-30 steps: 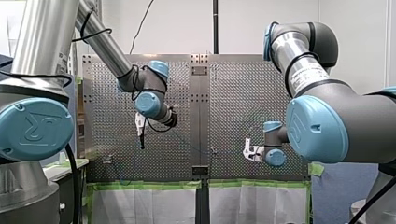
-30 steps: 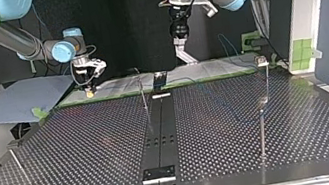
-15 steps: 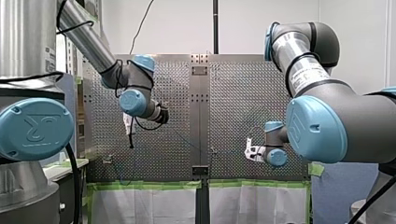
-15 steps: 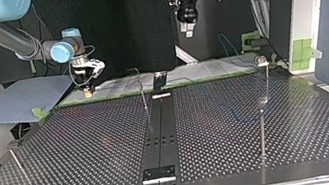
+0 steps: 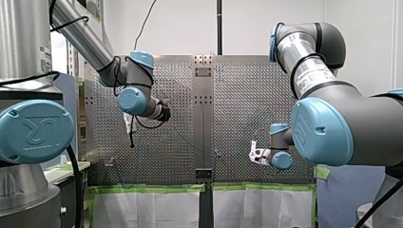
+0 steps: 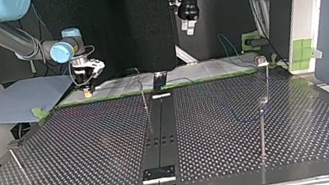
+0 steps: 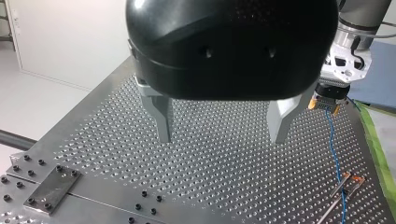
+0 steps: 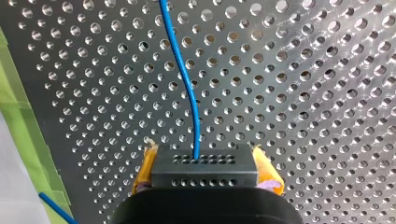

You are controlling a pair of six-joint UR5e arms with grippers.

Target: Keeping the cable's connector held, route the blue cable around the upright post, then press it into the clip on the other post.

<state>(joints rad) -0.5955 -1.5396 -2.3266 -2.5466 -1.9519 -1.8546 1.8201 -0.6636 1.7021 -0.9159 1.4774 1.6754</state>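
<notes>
Connector (image 8: pixel 204 164) — pinched in right end effector (image 8: pixel 206 171).

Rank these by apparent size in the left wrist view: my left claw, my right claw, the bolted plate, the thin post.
1. my left claw, nearest the camera, so inflated.
2. bolted plate and my right claw: about alike, not ranked.
3. thin post, smallest.
</notes>
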